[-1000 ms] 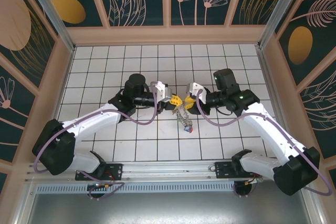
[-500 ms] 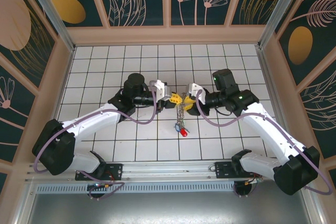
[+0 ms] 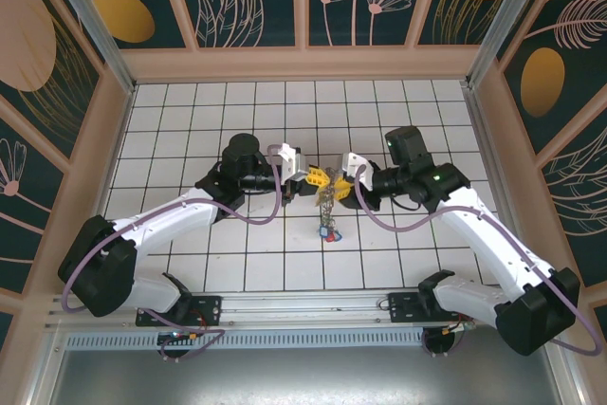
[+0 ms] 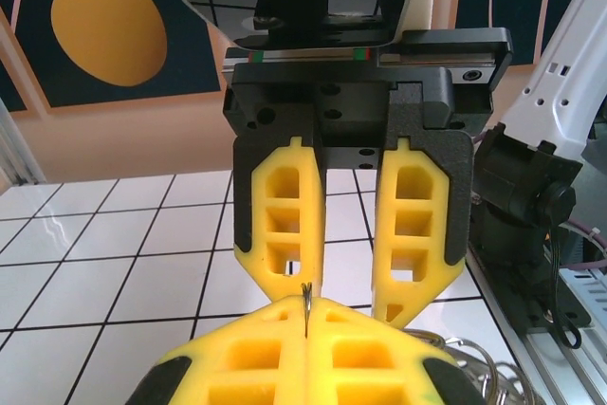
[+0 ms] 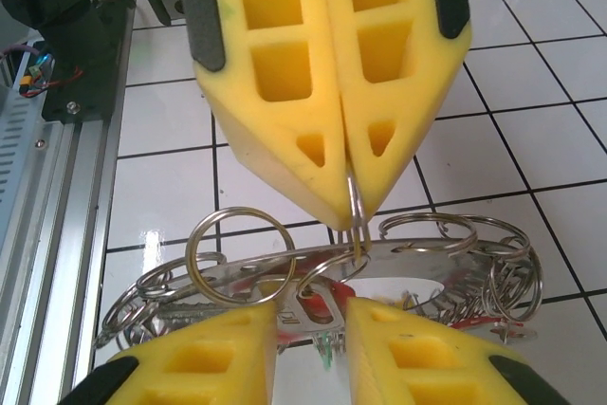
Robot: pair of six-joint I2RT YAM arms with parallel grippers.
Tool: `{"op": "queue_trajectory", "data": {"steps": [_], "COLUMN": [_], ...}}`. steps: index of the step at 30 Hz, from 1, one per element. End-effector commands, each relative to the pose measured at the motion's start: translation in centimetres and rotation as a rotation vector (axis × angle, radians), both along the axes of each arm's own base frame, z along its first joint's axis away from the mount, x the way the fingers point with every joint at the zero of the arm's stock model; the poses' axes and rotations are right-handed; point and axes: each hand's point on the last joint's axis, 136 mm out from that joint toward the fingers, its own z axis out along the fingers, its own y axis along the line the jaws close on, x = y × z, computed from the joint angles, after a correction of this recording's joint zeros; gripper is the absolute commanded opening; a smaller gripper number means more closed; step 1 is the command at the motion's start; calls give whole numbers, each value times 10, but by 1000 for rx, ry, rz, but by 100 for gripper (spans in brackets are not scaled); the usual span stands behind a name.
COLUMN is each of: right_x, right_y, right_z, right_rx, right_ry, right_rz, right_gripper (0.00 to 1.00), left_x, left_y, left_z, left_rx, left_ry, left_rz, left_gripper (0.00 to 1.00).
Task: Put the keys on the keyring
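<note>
Above the middle of the white tiled table (image 3: 190, 111), the left gripper (image 3: 314, 178) reaches in from the left edge. Its yellow fingers (image 5: 285, 73) are pressed flat together, with a thin wire loop (image 5: 353, 204) nipped at their very tips. That loop belongs to the keyring (image 5: 417, 258), which the right wrist view shows as a flat, shiny silver band. It is crowded with small split rings (image 5: 507, 277) that overlap and fan out round its rim, and a red tag and a scrap of green show beneath it. From above, the bunch hangs as a narrow grey chain-like cluster between the two tools. The keys (image 3: 328, 230) dangle at its lower end toward the near edge, showing specks of red and blue. Whether they touch the tiles cannot be told. The right gripper (image 3: 338, 180) faces the left one from the right, tip to tip. Its fingers (image 5: 204, 367) stand a little apart with a piece of silver metal lying in the gap. Whether they pinch that piece cannot be told.
</note>
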Motion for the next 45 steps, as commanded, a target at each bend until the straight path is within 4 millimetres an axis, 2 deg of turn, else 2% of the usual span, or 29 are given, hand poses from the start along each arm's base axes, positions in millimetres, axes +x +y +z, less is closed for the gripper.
{"op": "queue_trajectory", "data": {"steps": [1, 8, 17, 26, 32, 45], "right_x": [-3, 8, 11, 11, 9, 2], "right_y": [-4, -5, -1, 5, 13, 26], "right_z": [16, 24, 40, 27, 28, 31], "right_rx": [17, 22, 54, 36, 48, 66], "right_ry": [-53, -106, -148, -113, -121, -142], "right_rz": [8, -18, -5, 22, 49, 82], "right_gripper": [26, 27, 27, 30, 23, 18], "left_x": [-6, -10, -12, -12, -11, -11], "left_y": [0, 2, 3, 3, 2, 2], "left_z": [24, 25, 25, 27, 26, 23], "left_rx": [-76, -82, -85, -99, -97, -102], "left_ry": [-64, -63, -57, -46, -41, -32], "left_rz": [-37, -41, -44, -47, -49, -46], "left_gripper": [0, 0, 0, 0, 0, 0]}}
